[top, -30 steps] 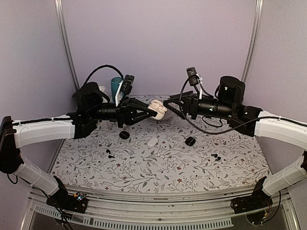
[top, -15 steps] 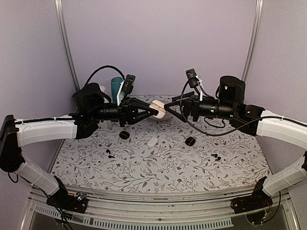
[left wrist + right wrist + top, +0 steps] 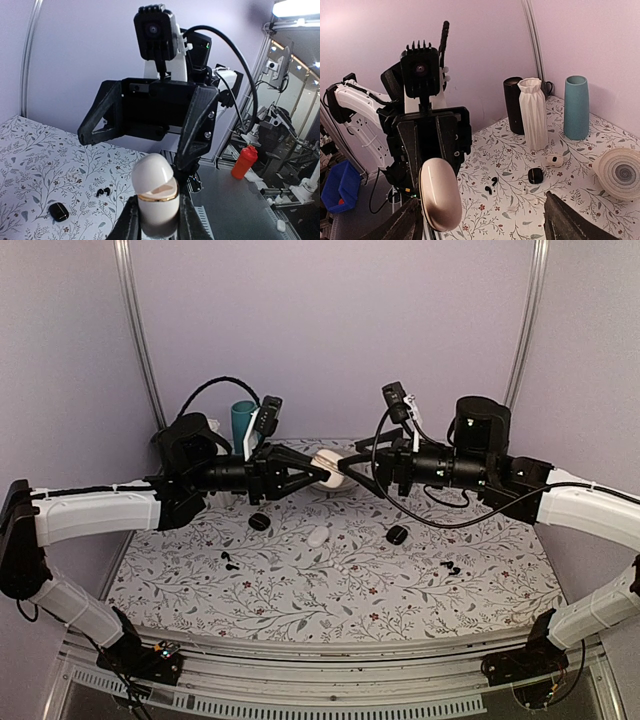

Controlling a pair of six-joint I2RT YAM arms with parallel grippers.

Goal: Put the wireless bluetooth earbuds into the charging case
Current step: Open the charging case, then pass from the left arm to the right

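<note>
My left gripper is shut on the charging case, a glossy white clamshell held in the air above the back of the table. In the left wrist view the case stands upright between my fingers, its lid a little ajar above a gold rim. My right gripper is open and empty, level with the case and just right of it. In the right wrist view the case sits close to my left finger. Two tiny white earbuds lie on the table.
On the flowered table lie two black cases, a white oval object and black earbuds. A teal vase, a white vase, a black cylinder and a bowl stand at the back.
My right gripper has barely moved, staying close to the case. My left gripper still holds the case in the same place.
</note>
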